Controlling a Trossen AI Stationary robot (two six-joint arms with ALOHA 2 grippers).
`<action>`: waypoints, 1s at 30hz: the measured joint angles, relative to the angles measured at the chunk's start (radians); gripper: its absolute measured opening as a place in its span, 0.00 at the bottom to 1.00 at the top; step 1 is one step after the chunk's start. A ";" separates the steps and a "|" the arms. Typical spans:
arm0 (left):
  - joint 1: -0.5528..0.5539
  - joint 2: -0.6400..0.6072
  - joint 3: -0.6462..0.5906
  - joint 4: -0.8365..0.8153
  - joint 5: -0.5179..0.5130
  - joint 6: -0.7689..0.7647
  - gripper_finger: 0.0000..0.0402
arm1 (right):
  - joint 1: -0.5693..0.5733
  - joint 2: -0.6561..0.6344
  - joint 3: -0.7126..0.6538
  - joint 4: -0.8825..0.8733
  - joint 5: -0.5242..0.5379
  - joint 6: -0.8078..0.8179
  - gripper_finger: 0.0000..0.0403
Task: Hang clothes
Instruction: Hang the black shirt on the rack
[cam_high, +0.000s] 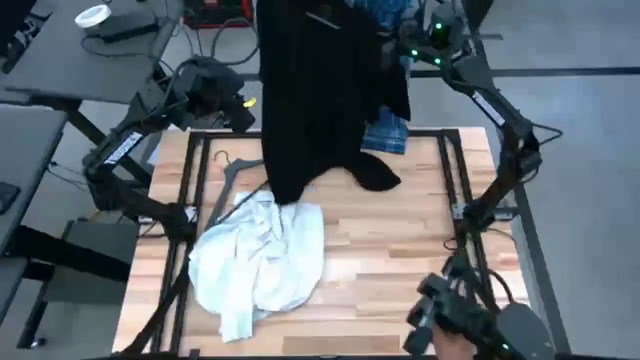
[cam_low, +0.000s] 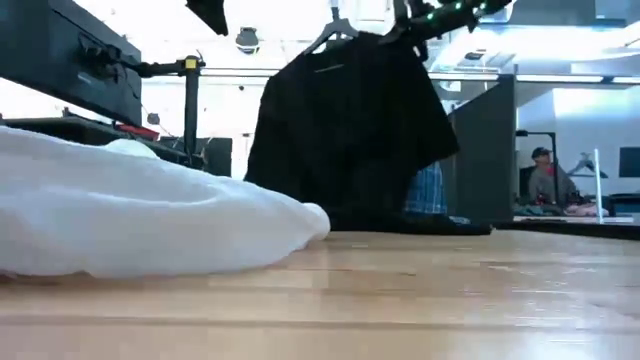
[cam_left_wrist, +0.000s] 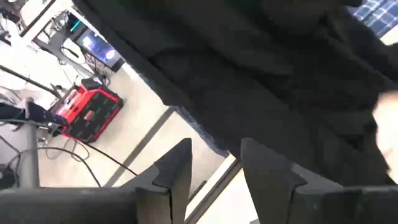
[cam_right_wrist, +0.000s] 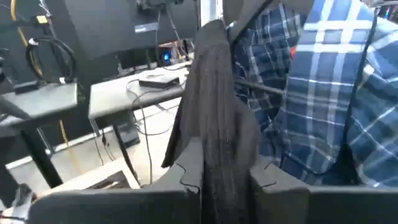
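Hanging from a hanger hook (cam_low: 338, 22) toward twelve o'clock of the desk (cam_high: 400, 260), the plain black top (cam_high: 315, 100) is seen draped down, its lower hem pooled on the desk surface just past the centre. The right end effector (cam_right_wrist: 225, 171) is raised at about one o'clock, and its two fingers are seen pressed onto a bunched fold of the black top, the fabric running up between them in the right wrist view. Directly beside and behind that fold, the blue-and-white plaid shirt (cam_right_wrist: 323, 93) is hung, touching the black top; in the high view an upper part and a lower part of it (cam_high: 385, 135) are shown past the black cloth.

The left end effector (cam_left_wrist: 214, 171) is held off the desk edge at about ten o'clock, with its fingers spread and nothing between them; the black top is seen just ahead of it, apart from the fingers.

The white top (cam_high: 260, 255) is left crumpled in a heap on the desk at about seven o'clock, well apart from both end effectors, its upper edge touching the hem of the black top. A dark thin hanger (cam_high: 235, 165) is laid flat on the desk at about ten o'clock, partly covered by the white top.

A person (cam_low: 545, 180) is seated in the room far behind the desk.
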 joint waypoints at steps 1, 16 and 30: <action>0.000 0.000 0.000 0.000 0.000 0.000 0.30 | 0.000 0.009 0.000 0.018 0.003 0.001 0.07; 0.000 0.000 0.000 0.014 0.000 -0.003 0.30 | -0.053 0.042 0.000 0.036 0.023 0.019 0.18; 0.017 0.000 -0.004 0.026 0.000 -0.048 0.30 | -0.159 -0.158 0.002 0.001 0.084 -0.048 0.59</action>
